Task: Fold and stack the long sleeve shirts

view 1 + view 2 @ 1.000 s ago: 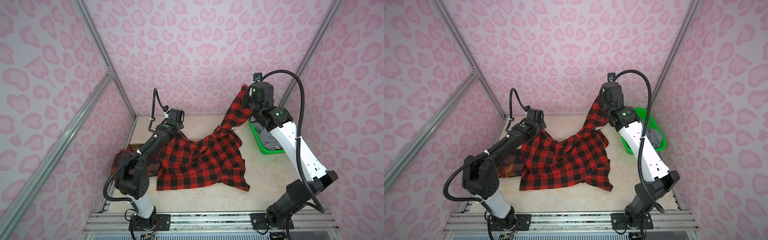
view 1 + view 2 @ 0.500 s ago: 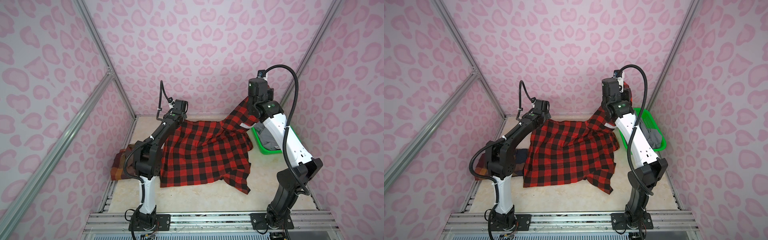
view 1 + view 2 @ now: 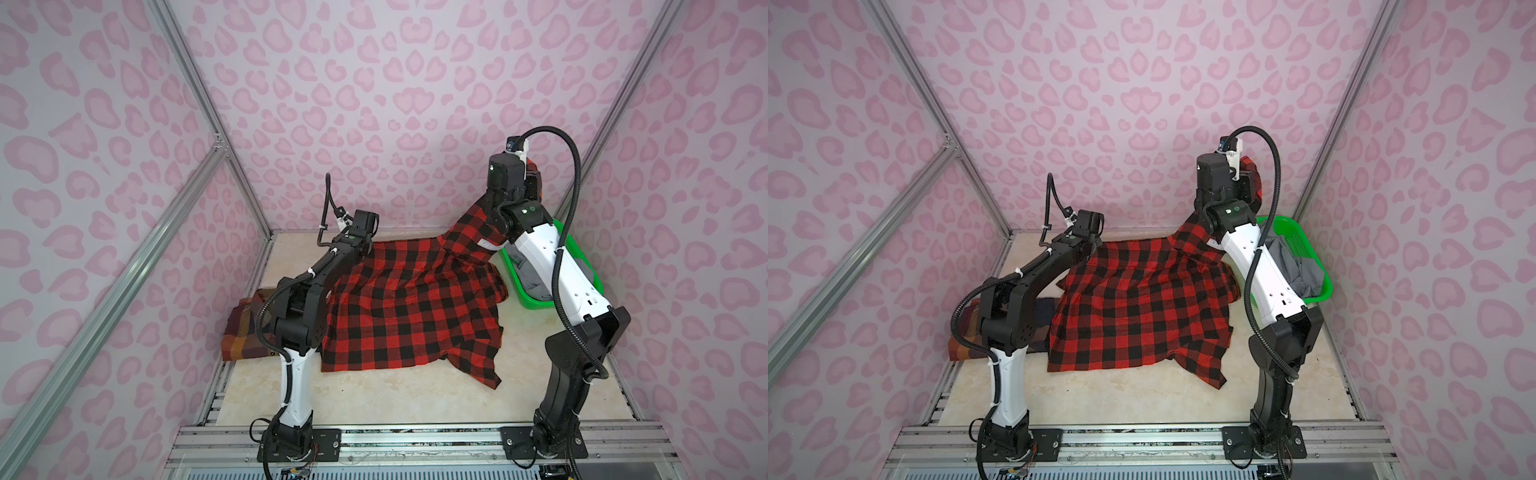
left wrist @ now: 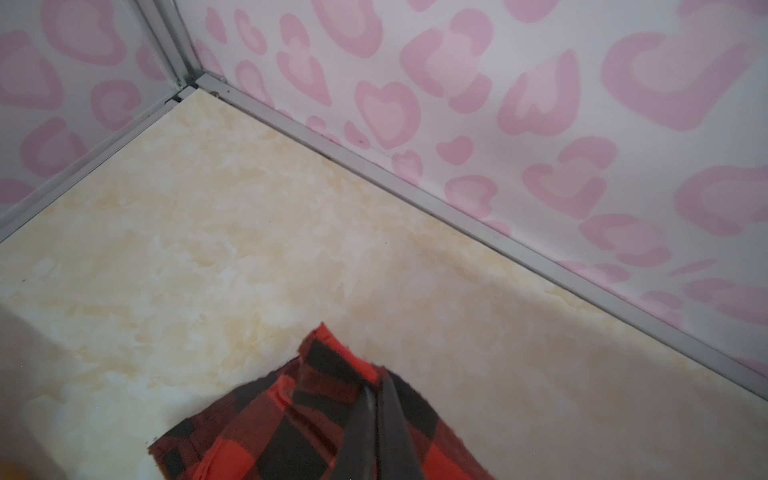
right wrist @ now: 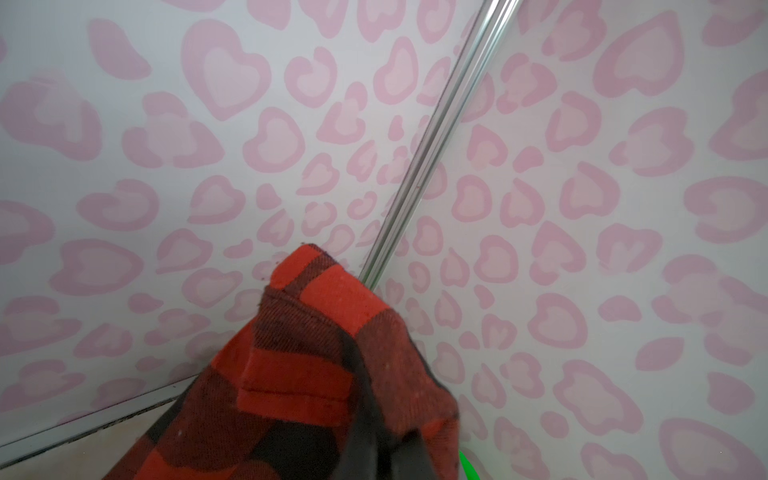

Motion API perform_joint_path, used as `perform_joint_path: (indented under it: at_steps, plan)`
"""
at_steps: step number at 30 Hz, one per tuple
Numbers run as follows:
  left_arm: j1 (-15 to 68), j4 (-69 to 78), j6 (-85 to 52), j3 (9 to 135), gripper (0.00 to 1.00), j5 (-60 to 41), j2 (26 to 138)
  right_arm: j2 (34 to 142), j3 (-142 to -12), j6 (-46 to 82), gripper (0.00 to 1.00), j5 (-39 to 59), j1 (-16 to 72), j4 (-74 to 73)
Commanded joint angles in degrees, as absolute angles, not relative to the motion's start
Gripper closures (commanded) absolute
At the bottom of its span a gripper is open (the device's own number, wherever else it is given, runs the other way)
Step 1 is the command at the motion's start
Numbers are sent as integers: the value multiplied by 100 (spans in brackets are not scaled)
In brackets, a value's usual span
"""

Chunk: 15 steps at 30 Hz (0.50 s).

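Between the left jaws, pressed tight together: a hem corner of the red-and-black flannel [image 4: 316, 415], low over the counter [image 4: 208, 249] by the back wall. Right jaws likewise clenched on another part of the flannel [image 5: 299, 365], held high beside the back right frame post [image 5: 419, 166]. Rest of the cloth lies spread mid-counter [image 3: 407, 316]. Grey label [image 3: 489, 245] on the raised part — lettering too small to read, and unseen from either wrist. Both top views alone show the brown-orange plaid shirt [image 3: 243, 336], folded at the left edge beside the flannel, and the grey shirt [image 3: 1296, 266] inside a green basket [image 3: 1324, 286] — right side.
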<state>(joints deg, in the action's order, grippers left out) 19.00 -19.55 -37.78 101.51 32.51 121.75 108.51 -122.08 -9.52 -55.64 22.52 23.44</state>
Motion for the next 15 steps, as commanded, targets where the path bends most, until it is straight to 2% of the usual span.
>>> perform_joint_path:
  at_steps: [1, 9, 15]
  plan:
    - [1840, -1447, -3959, 9814, 96, 3831, 11795, 10936, -12007, -931, 100, -5438, 2321, 2173]
    - [1714, -991, -3935, 9236, 96, 4028, 11479, 11356, -12252, -1251, 100, -5151, 2424, 1942]
    - [1837, -656, -4091, 8444, 96, 4127, 11224, 11471, -11804, -1787, 100, -5538, 2670, 1335]
